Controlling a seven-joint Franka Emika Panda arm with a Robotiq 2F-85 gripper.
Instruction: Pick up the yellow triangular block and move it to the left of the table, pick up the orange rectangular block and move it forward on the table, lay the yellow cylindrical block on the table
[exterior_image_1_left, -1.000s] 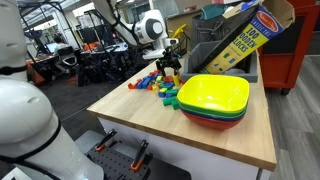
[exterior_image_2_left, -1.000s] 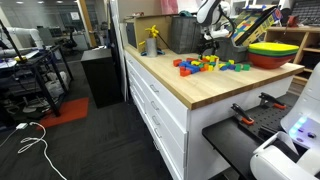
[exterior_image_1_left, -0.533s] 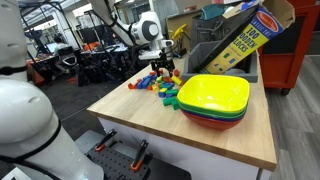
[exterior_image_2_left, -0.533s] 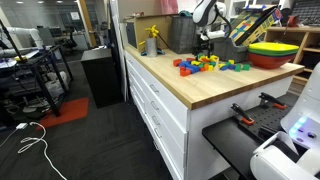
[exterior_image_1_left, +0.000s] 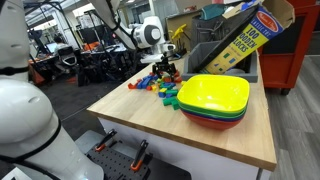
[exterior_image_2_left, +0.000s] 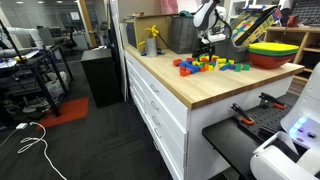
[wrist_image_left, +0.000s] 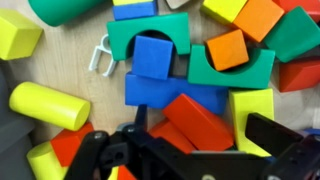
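Note:
My gripper (wrist_image_left: 200, 125) hangs open just above the block pile (exterior_image_1_left: 160, 84) on the table (exterior_image_1_left: 205, 142). The pile (exterior_image_2_left: 206, 65) and gripper (exterior_image_2_left: 207, 48) also show in an exterior view. In the wrist view a red-orange rectangular block (wrist_image_left: 196, 117) lies tilted between my fingers, which stand apart from it. A yellow cylindrical block (wrist_image_left: 48, 105) lies on its side at the left. A yellow block (wrist_image_left: 250, 106) sits by my right finger. An orange block (wrist_image_left: 228, 50) rests inside a green arch (wrist_image_left: 232, 68). I cannot pick out the yellow triangular block for sure.
A stack of yellow, red and green bowls (exterior_image_1_left: 214, 101) stands close beside the pile. A block box (exterior_image_1_left: 240, 38) and grey bin stand behind it, with a red cabinet (exterior_image_1_left: 292, 50) further back. A yellow figure (exterior_image_2_left: 152, 40) stands near the table's far corner.
The gripper has dropped a little lower over the block pile and stayed open. No block has moved.

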